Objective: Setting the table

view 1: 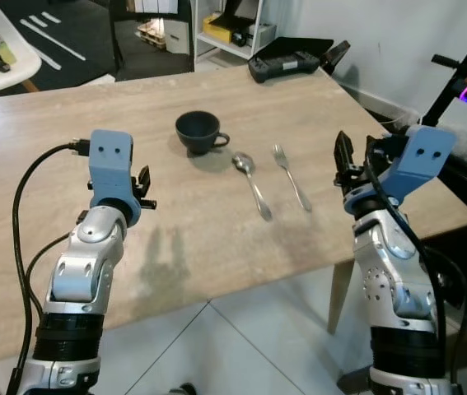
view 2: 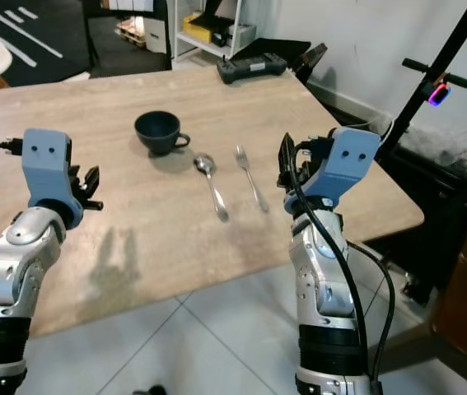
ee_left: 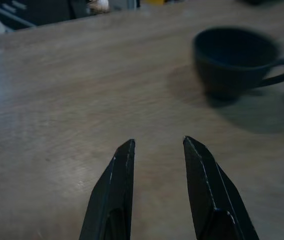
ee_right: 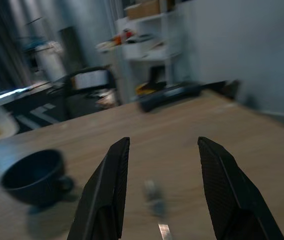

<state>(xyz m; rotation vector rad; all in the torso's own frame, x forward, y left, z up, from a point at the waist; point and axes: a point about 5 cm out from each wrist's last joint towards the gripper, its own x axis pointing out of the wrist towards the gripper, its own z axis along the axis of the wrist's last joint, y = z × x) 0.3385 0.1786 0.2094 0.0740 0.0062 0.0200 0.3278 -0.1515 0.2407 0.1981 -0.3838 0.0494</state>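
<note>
Closest in, the two silver arms are raised over the near edge of the wooden table (view 1: pixel 44 123), one on each side. On the left, the left gripper (ee_left: pixel 157 150) is held just above the bare tabletop, and its fingers (ee_left: pixel 112 185) are seen spread apart with nothing between them. The dark cup (view 1: pixel 198 132) is set upright further in, roughly mid-table, handle turned toward the spoon; in the left wrist view it's seen ahead of the fingertips, well apart from them.

Just right of the cup, a metal spoon (view 1: pixel 251 181) is laid with its bowl near the cup and its handle toward the robot. A fork (view 1: pixel 291 177) is placed beside it, nearly parallel, not touching.

Further right, the right gripper (ee_right: pixel 163 150) is held up near the table's right edge, pretty much beside the fork. Its fingers (ee_right: pixel 106 185) are parted too, and nothing is gripped. The right wrist view is blurry, but the cup and some cutlery can be made out past the tips.

At the far edge, a black controller (view 1: pixel 287 63) is left lying on the table.
</note>
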